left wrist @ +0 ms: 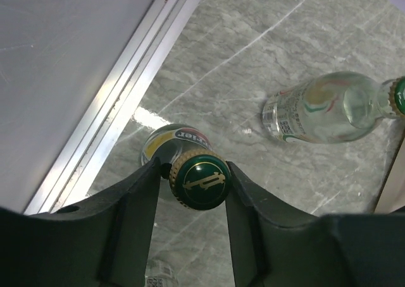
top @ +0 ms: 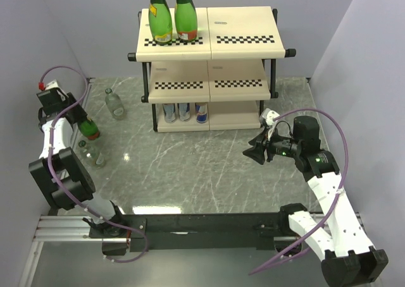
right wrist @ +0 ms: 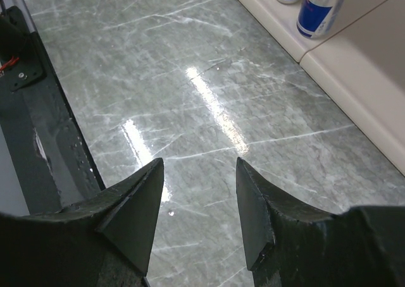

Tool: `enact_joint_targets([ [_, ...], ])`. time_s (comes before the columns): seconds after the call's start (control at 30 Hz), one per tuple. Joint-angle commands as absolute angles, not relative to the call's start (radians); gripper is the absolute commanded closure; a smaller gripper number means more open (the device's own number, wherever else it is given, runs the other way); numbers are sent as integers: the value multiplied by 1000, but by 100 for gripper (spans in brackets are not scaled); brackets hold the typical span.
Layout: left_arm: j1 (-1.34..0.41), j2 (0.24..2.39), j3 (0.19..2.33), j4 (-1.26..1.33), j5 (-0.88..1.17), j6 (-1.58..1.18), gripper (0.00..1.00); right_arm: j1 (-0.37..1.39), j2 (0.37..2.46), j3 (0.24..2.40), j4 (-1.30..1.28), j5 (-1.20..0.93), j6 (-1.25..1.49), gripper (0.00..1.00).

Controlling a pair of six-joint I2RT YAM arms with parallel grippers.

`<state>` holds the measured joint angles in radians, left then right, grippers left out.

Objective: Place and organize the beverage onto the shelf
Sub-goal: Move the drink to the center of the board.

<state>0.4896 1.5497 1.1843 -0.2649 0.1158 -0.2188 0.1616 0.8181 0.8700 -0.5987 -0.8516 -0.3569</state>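
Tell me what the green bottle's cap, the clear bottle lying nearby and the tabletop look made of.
The cap on the green bottle: likely metal, glossy green with gold emblem, ribbed edge. The clear bottle: transparent, glass or plastic, cannot tell. The tabletop: polished grey marble look, white veins and glare; possibly laminate.

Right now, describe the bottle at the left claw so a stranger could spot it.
Left of the cream three-tier shelf, three bottles sit on the grey marble tabletop. Pick the upright green glass bottle, its gold-marked cap between the fingers of the left claw; both neighbours are clear bottles.
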Motion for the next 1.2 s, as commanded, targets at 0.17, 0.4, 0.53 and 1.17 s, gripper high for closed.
enact_joint_targets([
  [0.17,488,1568,1246,-216,103,-189,50,169,824,908,-574,-839,-360,43],
  [0.4,460,1585,1275,-227,74,-166,45,169,822,908,-574,-836,-364,43],
  [0.53,448,1585,1275,-222,58,-158,43,169,822,910,-575,-838,-365,43],
  [1.17,397,1585,1279,-232,3,-140,99,166,828,910,-575,-834,-365,43],
])
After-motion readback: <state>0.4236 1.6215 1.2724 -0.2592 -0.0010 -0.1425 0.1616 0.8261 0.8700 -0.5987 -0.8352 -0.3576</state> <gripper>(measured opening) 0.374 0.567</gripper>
